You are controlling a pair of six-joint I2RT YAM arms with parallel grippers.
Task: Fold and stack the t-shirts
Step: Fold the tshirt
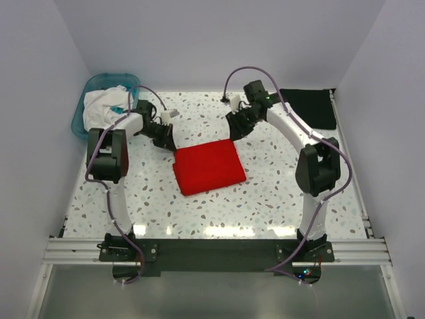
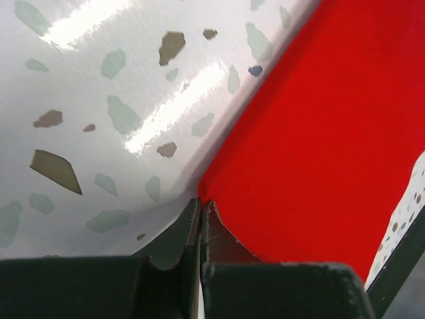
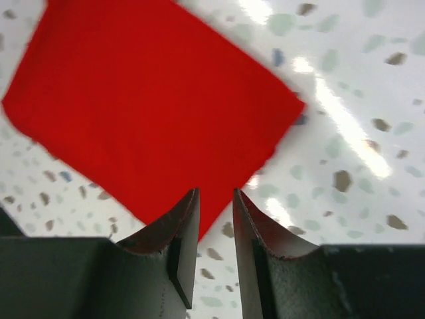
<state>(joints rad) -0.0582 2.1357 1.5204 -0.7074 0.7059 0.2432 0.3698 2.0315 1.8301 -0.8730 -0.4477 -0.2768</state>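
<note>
on the desk [image 1: 279,199], in the middle: we see the red t-shirt [image 1: 208,167] lying flat as a neat folded block, turned a little askew, between the two arms.
far right corner: the black t-shirt [image 1: 309,106] lies flat and folded, well apart from the red one. we think it is the bottom of the pile, kept out of the way so there is room to fold.
left hand [image 2: 201,205]: shut tight, its two tips pressed together right at one far corner of the red t-shirt. we cannot tell if a bit of cloth is nipped between them.
right hand [image 3: 216,194]: a little way open with nothing in it. we can see bare desk through the gap. it hangs just by the other far corner.
why the hands are there: one hand at each far corner is for lifting the folded block. we think the folding is done.
far left corner: a teal basin [image 1: 80,113] holds a heap of white cloth [image 1: 109,101].
what is left: the red t-shirt is not yet on the black one. we guess it must be carried across.
watch out: lifted by one corner, the soft cloth could fall open, so both hands should take hold.
</note>
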